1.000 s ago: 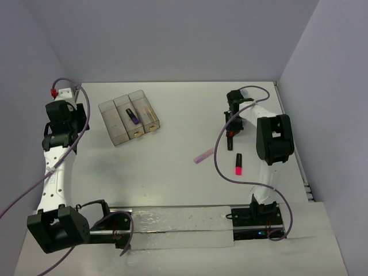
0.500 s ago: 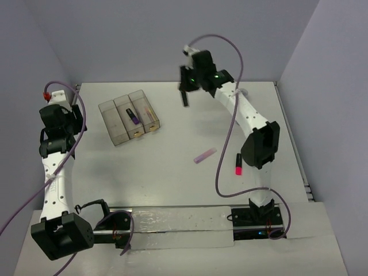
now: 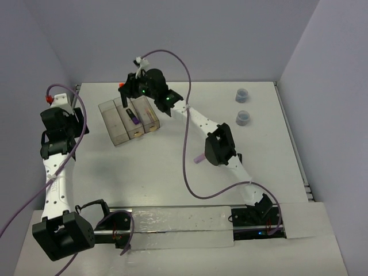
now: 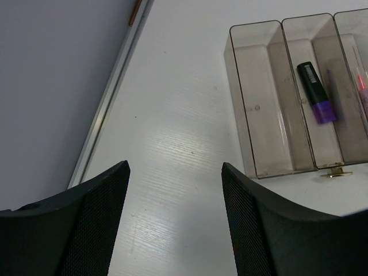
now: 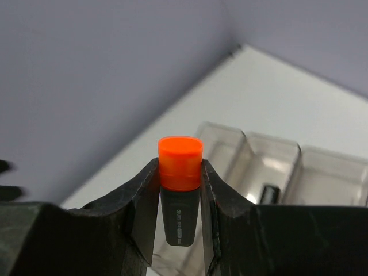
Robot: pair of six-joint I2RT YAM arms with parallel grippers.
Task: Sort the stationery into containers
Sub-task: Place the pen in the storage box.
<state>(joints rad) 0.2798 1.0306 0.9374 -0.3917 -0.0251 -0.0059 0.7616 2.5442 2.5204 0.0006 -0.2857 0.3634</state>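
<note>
The right pincer (image 5: 179, 165) is clamping an orange marker (image 5: 180, 192) above the bins (image 3: 108, 121), its length running across the fingers (image 5: 144, 207), cap pointing up. The left pincer (image 4: 172, 213) is hanging spread apart over the tabletop (image 4: 172, 115).

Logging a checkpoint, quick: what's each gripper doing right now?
Left gripper: open, holding nothing.
Right gripper: closed on the orange marker.

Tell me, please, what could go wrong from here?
The right gripper holds the orange marker upright by its cap end, over the far edge of the bins; released there, it may bounce out or fall outside. The outstretched right arm could also sweep the lilac marker lying by its elbow.
</note>
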